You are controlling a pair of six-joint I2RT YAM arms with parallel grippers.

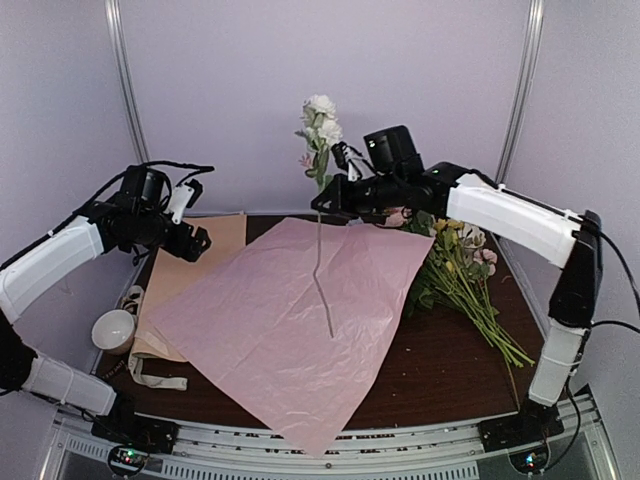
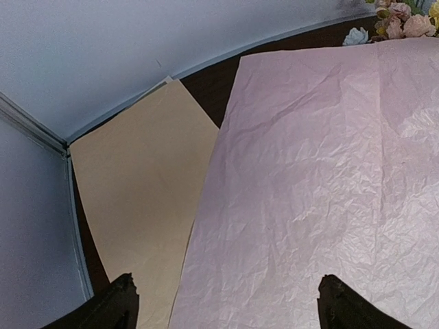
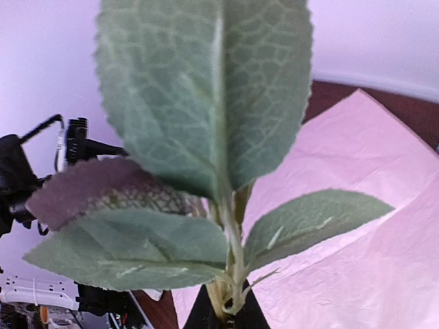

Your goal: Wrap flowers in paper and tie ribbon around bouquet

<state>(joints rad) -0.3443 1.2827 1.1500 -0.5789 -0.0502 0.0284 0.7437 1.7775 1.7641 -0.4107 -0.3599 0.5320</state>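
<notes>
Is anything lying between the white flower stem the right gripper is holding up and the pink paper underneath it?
Nothing visible. The right gripper holds the white flower stem upright over the pink paper, whose middle is bare. The other flowers lie beside its right edge, and the open left gripper hovers at its left edge.

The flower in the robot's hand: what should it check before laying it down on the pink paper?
1. Right hand shut on the held flower: ok.
2. Flower's stem end over the paper: ok.
3. Stem end touching the paper: cannot tell.
4. Paper spread flat, pink side up: ok.
5. Left hand open and off at the paper's left edge, away from the flower: ok.
6. Other flowers on the paper: not ok, they lie on the table to its right.
</notes>
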